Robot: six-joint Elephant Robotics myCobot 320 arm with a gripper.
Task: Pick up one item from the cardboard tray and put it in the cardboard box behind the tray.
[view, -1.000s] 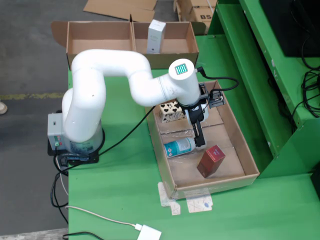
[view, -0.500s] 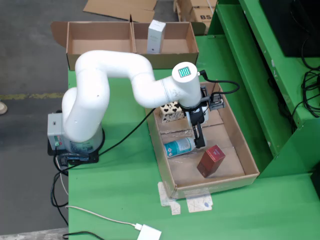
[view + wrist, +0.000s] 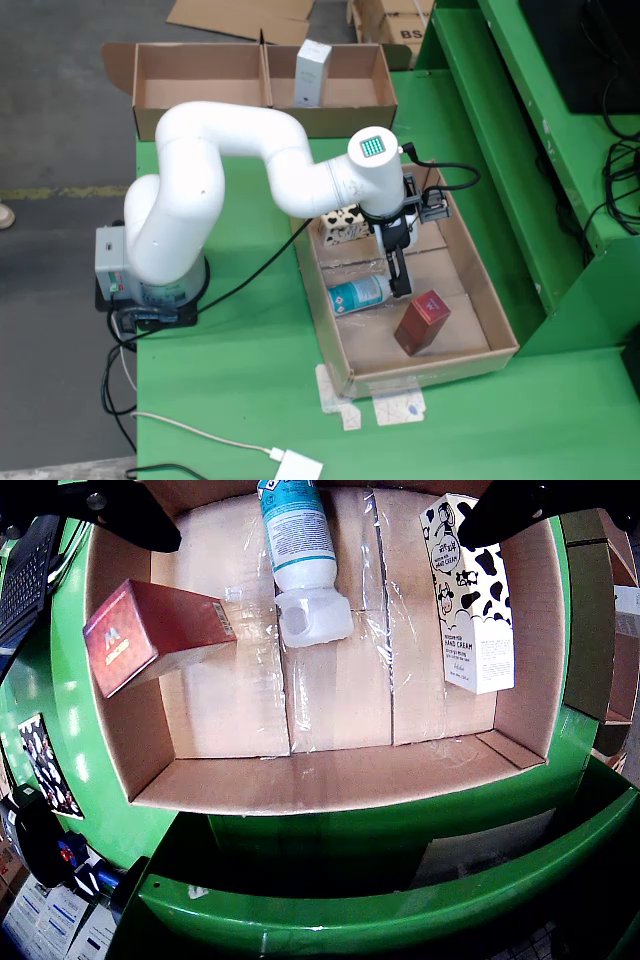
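Observation:
The cardboard tray (image 3: 430, 365) lies on the green table and holds three items: a cow-print hand cream box (image 3: 340, 225), a white and teal bottle (image 3: 360, 295) lying on its side, and a red box (image 3: 422, 322). My gripper (image 3: 399, 282) hangs over the tray's middle, by the bottle's cap end, open and empty. In the wrist view my gripper (image 3: 318, 530) is spread wide, with the bottle (image 3: 300, 560) between the black fingers (image 3: 130, 510), the red box (image 3: 155, 630) left and the cow-print box (image 3: 465, 590) right on the tray's floor (image 3: 340, 700). The cardboard box (image 3: 200, 75) stands behind the tray.
A white carton (image 3: 313, 72) stands upright in the back box by its middle divider. The arm's base (image 3: 150, 285) sits at the table's left edge with cables (image 3: 250, 280) trailing. Green shelving (image 3: 520, 150) rises right of the tray. A white adapter (image 3: 298, 467) lies near the front.

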